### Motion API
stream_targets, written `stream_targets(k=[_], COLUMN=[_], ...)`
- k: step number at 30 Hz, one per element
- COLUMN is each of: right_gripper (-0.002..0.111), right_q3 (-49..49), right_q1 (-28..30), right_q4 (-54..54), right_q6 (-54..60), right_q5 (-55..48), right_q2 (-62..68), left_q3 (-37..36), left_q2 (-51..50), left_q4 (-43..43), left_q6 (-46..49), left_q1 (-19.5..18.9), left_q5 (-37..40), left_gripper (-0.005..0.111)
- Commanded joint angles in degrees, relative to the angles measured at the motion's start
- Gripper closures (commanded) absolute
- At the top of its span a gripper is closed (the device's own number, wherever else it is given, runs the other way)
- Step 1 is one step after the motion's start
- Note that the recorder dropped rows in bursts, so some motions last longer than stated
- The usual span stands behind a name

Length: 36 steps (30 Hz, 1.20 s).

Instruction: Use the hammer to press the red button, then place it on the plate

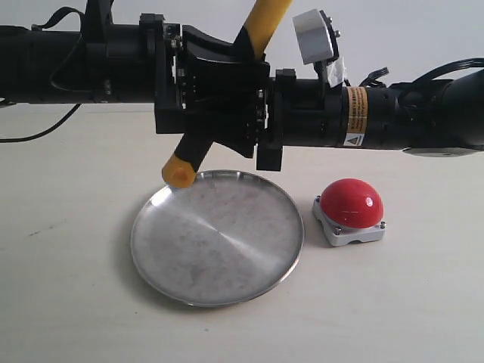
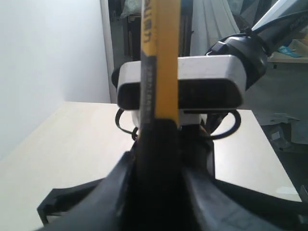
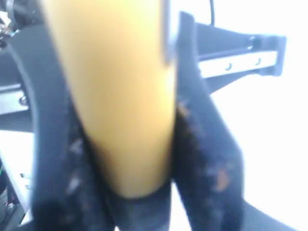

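Observation:
The hammer point(image 1: 265, 26) hangs tilted in mid-air above the far rim of the plate point(image 1: 219, 249). Its yellow end point(image 1: 179, 174) points down over that rim, and its head is out of view at the top. My left gripper point(image 1: 219, 106) is shut on the black handle point(image 2: 159, 159), with the yellow neck point(image 2: 166, 72) rising beyond the jaws. My right gripper point(image 1: 261, 91) meets it from the other side, and its dark fingers point(image 3: 202, 144) are opening around the yellow neck point(image 3: 120, 96). The red button point(image 1: 352, 203) sits on the table to the right of the plate, untouched.
Both black arms stretch across the upper part of the exterior view and meet in the middle. The right arm's white wrist camera point(image 1: 314, 34) sits just above the joint. The pale table point(image 1: 68, 287) runs around the plate and the button.

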<state>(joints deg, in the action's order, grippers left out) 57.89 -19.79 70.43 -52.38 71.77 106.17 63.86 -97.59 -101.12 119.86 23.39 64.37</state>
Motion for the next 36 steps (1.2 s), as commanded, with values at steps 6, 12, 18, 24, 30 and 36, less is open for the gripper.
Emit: stream_targets(k=[6,12,18,24,30,36], right_gripper=[0.048,0.043,0.043,0.043,0.043,0.043], right_q3=[0.8,0.8,0.8,0.8,0.8,0.8], right_q1=[1.48,1.48,1.48,1.79,4.71,9.59], right_q4=[-6.42,-5.69,-4.74,-2.42,0.61,6.57], right_q6=[-0.68,-0.68,-0.59,-0.36,-1.67,-8.15], right_q5=[-1.81,-1.81,-1.81,-5.61,-8.42,-10.68], right_q2=[-0.88,-0.88,-0.88,-0.88,-0.88,-2.03], left_q3=[-0.52,-0.52,-0.52,-0.52,-0.52,-0.52], left_q2=[1.17,2.99,5.56,7.47,7.47,7.47], left_q4=[1.17,1.17,1.17,1.17,1.17,1.17], left_q6=[-1.23,-1.23,-1.23,-1.23,-1.23,-3.37], left_q1=[-0.03,-0.13,-0.13,-0.13,-0.13,-0.13], left_q5=[4.08,2.82,0.76,-5.02,-9.04,-15.04], left_gripper=[0.107,0.107,0.107,0.107,0.107,0.107])
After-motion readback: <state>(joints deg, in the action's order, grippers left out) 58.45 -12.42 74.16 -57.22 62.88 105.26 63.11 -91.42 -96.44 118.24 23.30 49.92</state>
